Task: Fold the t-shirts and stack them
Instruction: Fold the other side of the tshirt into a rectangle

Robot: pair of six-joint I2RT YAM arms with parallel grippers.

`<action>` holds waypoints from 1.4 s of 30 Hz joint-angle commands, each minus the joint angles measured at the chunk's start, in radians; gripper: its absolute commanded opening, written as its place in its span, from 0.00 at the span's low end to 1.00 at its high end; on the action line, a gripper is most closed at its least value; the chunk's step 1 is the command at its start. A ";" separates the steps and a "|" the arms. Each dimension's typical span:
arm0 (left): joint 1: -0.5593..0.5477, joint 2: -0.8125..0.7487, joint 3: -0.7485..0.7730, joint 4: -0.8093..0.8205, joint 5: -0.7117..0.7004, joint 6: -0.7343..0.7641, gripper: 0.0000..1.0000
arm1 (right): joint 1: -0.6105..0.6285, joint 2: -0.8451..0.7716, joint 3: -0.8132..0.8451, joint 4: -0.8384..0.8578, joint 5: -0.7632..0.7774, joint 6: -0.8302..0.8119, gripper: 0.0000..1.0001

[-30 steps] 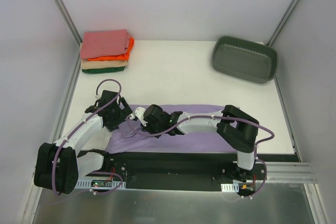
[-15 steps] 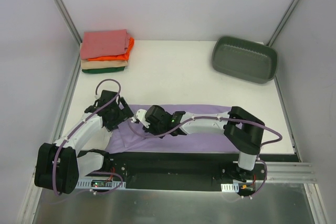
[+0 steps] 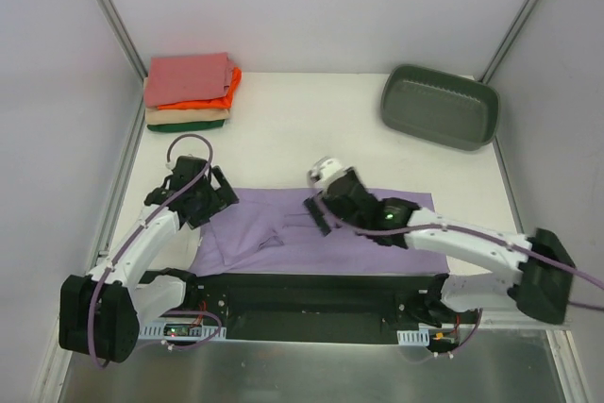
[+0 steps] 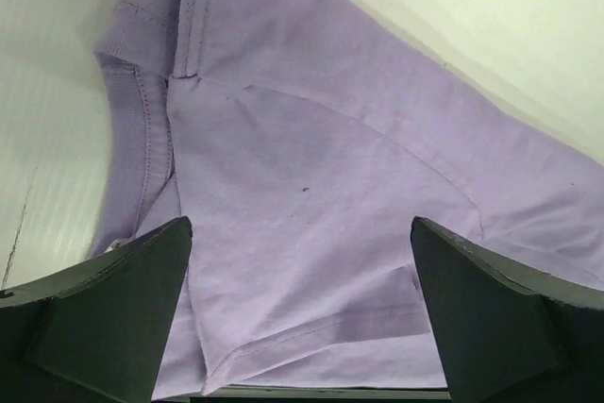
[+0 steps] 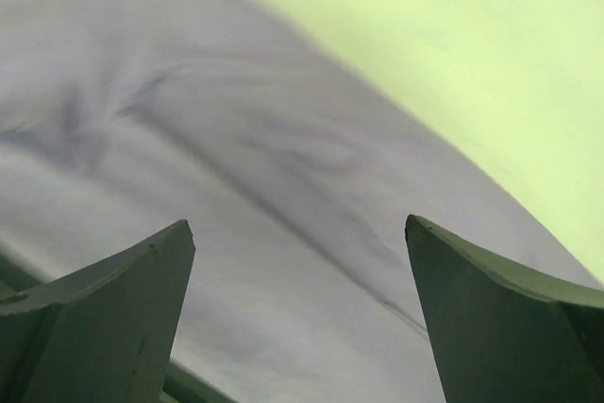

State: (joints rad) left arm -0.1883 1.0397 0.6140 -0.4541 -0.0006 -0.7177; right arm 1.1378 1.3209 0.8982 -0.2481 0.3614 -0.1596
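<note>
Lavender t-shirt (image 3: 274, 238): lying along the near edge of the white table (image 3: 311, 139), lower middle of the overhead frame. Partly folded, creased near its centre, left end narrowing toward the lower left. Ribbed collar and a stitched seam at upper left of the left wrist view

Left gripper (image 3: 223, 197): at left of the overhead frame, over the shirt's left end. Fingers wide apart, purple cloth showing between them, nothing pinched. Contact with the cloth: cannot tell

Right gripper (image 3: 319, 212): centre of the overhead frame, above the shirt's far edge. Fingers spread wide, holding nothing. Wrist view blurred; purple cloth underneath, bare table at upper right

Folded t-shirts (image 3: 189, 92): stacked in the upper left corner of the table, well apart from the lavender one. Salmon-pink on top, then orange, tan, dark green at the bottom

Grey-green tub (image 3: 439, 106): upper right of the table, well apart from both grippers
</note>
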 commanded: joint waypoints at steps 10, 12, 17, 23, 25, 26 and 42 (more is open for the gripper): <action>-0.230 0.041 0.104 -0.002 -0.020 -0.034 0.99 | -0.929 -0.482 -0.277 -0.298 -0.181 0.345 0.96; -0.234 0.097 0.099 0.029 -0.006 -0.029 0.99 | -1.013 -0.421 -0.263 -0.324 -0.251 0.344 0.98; -0.232 0.190 0.078 0.049 -0.054 -0.022 0.99 | -1.156 -0.211 -0.222 -0.316 -0.479 0.309 0.86; -0.227 0.240 0.038 0.075 -0.091 -0.011 0.99 | -1.175 -0.062 -0.200 -0.270 -0.564 0.279 0.76; -0.223 0.247 0.024 0.077 -0.104 -0.015 0.99 | -1.176 -0.051 -0.202 -0.264 -0.543 0.279 0.76; -0.221 0.252 0.018 0.078 -0.108 -0.015 0.99 | -1.178 -0.049 -0.202 -0.264 -0.532 0.278 0.76; -0.180 0.249 0.000 0.078 -0.114 0.001 0.99 | -1.201 -0.042 -0.225 -0.195 -0.467 0.328 0.58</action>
State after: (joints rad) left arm -0.3836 1.2850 0.6388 -0.3626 -0.0845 -0.7422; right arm -0.0521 1.2766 0.6582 -0.4736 -0.1295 0.1398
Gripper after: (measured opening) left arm 0.990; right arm 0.602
